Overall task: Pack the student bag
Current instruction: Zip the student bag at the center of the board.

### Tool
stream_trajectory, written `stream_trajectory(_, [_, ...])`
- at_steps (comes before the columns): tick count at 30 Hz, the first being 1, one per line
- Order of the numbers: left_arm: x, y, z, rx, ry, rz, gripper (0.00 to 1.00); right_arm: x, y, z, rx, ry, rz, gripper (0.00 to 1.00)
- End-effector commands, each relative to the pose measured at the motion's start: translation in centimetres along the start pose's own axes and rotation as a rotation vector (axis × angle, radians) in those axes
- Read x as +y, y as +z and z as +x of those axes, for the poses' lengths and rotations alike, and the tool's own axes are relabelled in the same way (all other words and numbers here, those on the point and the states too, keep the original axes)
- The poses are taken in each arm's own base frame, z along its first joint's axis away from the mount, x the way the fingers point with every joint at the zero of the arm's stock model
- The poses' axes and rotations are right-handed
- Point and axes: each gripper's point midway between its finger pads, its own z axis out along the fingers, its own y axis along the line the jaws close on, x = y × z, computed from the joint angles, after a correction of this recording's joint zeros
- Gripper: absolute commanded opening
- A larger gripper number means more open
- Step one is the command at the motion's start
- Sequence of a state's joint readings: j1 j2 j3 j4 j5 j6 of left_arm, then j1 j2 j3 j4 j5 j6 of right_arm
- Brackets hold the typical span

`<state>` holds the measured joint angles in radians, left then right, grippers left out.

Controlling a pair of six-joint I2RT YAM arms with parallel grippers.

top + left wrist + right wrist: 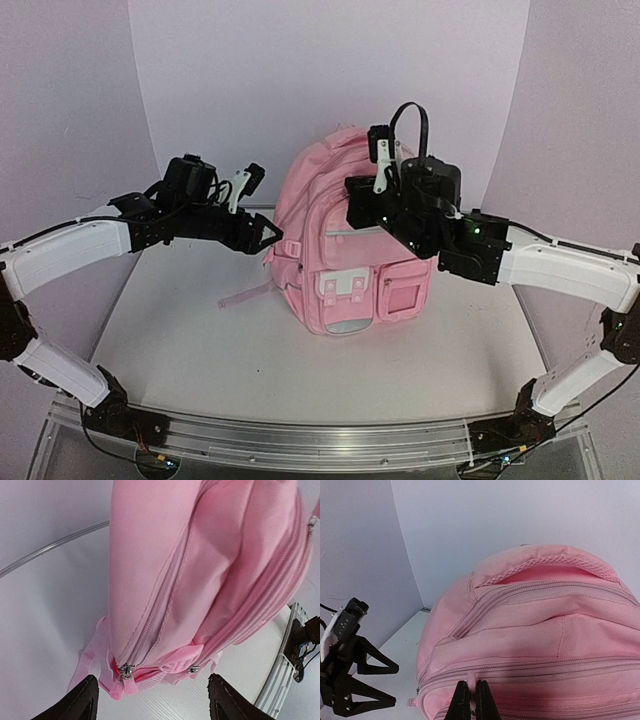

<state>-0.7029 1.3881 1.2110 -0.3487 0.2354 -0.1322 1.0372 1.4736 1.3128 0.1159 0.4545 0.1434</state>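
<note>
The pink student bag [335, 265] stands upright at the back middle of the table, front pockets facing me. My right gripper [358, 212] is at the bag's upper front; in the right wrist view it [472, 700] is shut on a pink zipper pull [472, 680] of a front zip line. My left gripper [272, 240] is open beside the bag's left side. In the left wrist view its fingertips [80, 700] stand wide apart below the bag's side [200, 570], where two metal zipper sliders [125, 671] with pink pulls sit near the bottom corner.
A pink strap [245, 297] lies on the white table [200, 350] left of the bag. A curved pale wall [330, 70] stands close behind. A metal rail [320, 445] runs along the near edge. The left gripper also shows in the right wrist view [350, 675].
</note>
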Motion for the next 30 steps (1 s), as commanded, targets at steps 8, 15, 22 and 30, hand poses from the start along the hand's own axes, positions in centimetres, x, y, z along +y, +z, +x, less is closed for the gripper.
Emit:
stream_trajectory(8, [-1.3, 3.6, -0.8, -0.024, 0.052, 0.143, 0.4, 3.9, 0.5, -2.6, -0.036, -0.053, -0.109, 0.0])
stream_trajectory(15, [-1.9, 4.1, -0.9, -0.028, 0.038, 0.184, 0.11, 4.6, 1.1, -0.8, 0.0, -0.175, -0.062, 0.0])
stream_trajectory(22, [-1.7, 4.3, -1.4, -0.032, 0.018, 0.169, 0.06, 4.9, 1.4, 2.5, 0.058, -0.397, 0.061, 0.0])
stream_trajectory(30, [-1.7, 4.3, -2.3, -0.044, 0.004, 0.166, 0.05, 5.0, 2.0, 8.1, 0.151, -0.659, 0.169, 0.0])
